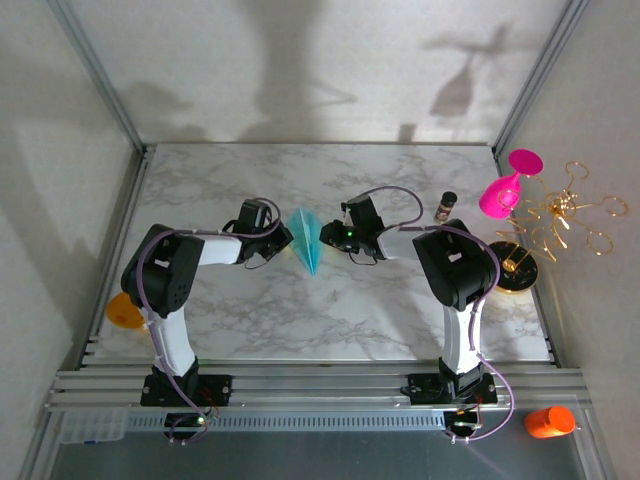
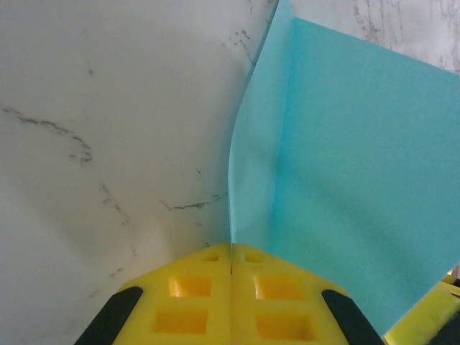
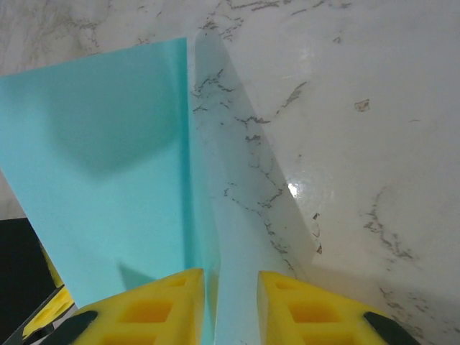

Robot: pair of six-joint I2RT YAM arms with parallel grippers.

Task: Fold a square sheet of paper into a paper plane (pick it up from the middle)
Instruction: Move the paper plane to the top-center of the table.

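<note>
Paper plane: teal dart at mid-counter, between the two claws, narrow tip toward the near edge.
Left claw: pressed together, pinching the paper plane at one side; a fold line runs away from the seam of the pads.
Right claw: spread a little, with a thin paper layer standing in the gap and neither pad visibly clamping it.
Step in hand (judged): grip on the right side to press the centre ridge, the left pinch about to let go.
Good practice: widen the left claw fully before any retreat; withdraw straight back along the ridge, never sideways; hold the right pinch firm and motionless.
Risk: a pad catching on the loose layer, pulling the wing open or twisting the dart in the right pinch.
Progress (judged): late; dart shape already formed.
</note>
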